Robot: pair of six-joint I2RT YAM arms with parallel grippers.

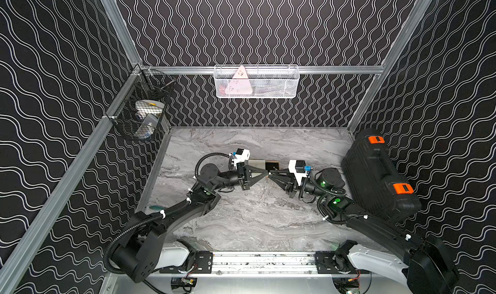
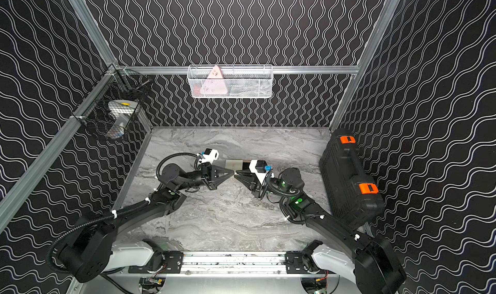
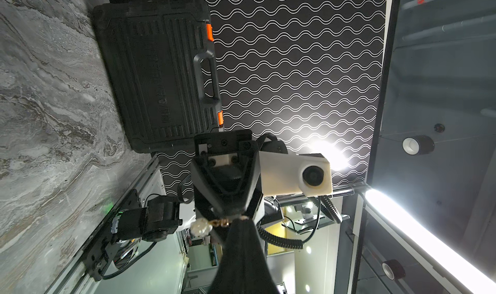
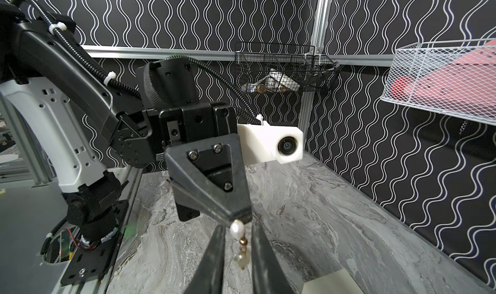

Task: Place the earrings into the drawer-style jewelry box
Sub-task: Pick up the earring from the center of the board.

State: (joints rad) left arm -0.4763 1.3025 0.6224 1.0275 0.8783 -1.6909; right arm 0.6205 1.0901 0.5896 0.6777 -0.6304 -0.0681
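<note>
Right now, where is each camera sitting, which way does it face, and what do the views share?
Top views: high at the front, looking down on the table and jewelry box; left arm and right arm show.
Left wrist: on the left arm, faces the right gripper and black case; own shut fingers show.
Right wrist: on the right arm, faces the left gripper; own open fingers show.
Shared: both wrist views show the earring pinched by the left gripper.

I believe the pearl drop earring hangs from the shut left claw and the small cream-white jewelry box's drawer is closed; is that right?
Not quite: the tan, black-lined drawer is open; a top view shows it jutting out of the box's cream-white sleeve. The rest holds: the right wrist view shows the pearl drop earring hanging from the shut left claw.
</note>
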